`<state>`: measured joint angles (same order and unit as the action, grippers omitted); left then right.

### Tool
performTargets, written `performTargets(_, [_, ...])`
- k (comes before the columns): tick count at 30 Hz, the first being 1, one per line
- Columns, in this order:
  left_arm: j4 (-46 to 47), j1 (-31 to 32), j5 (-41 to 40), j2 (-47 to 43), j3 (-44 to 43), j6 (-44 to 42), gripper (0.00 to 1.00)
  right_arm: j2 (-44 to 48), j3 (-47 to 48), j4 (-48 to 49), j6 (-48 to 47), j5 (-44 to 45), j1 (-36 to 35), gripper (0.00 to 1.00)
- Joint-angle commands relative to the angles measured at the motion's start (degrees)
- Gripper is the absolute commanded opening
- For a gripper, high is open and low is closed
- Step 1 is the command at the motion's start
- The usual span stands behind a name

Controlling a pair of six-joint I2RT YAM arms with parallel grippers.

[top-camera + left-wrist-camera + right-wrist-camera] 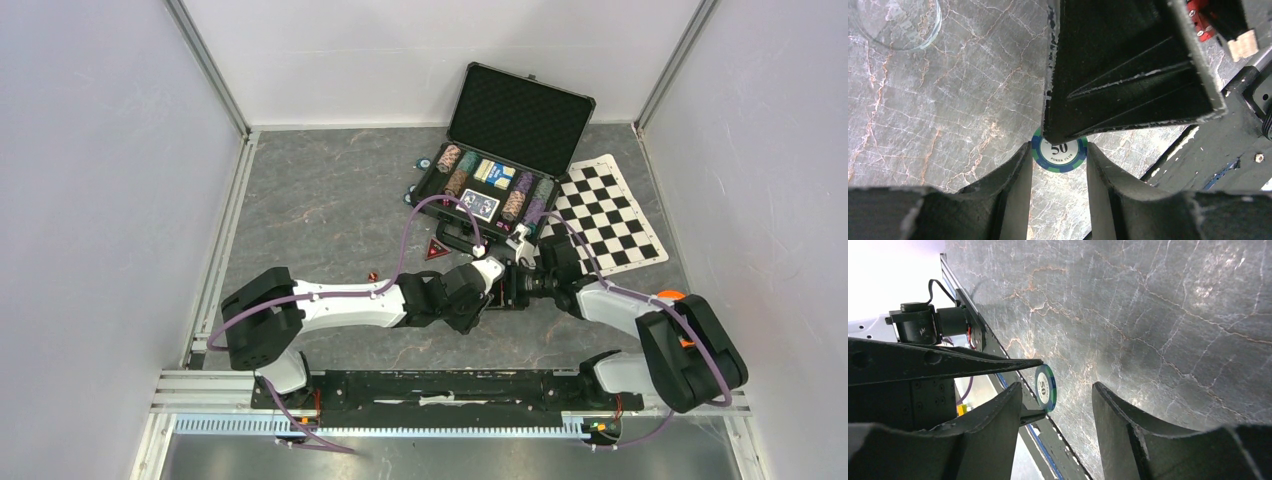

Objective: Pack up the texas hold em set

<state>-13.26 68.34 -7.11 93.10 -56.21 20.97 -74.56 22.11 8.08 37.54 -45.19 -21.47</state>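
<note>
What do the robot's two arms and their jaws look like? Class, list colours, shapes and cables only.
The left arm and right arm each have white links between bulky black joint housings. A purple cable loops along each arm. The jaws are matte black, tapered wedges with pale, scuffed edges.

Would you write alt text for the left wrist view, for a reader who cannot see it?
A blue-and-green poker chip marked 50 is gripped edge to edge by the two black fingers of the left gripper, over a grey marbled table. A black finger of the right gripper juts in from above and covers the chip's top edge.
</note>
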Motion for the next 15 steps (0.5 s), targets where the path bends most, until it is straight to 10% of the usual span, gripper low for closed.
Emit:
performTargets(1, [2.9,0.0,0.9,-2.2,-0.8,-2.9,0.35,-1.7,-0.4,0.7,-0.1,-2.8,0.1,0.56])
performTargets(15, [4.5,0.0,1.5,-0.5,-2.1,-3.3,0.35,-3.5,-1.5,4.8,3.9,-7.9,0.1,0.39])
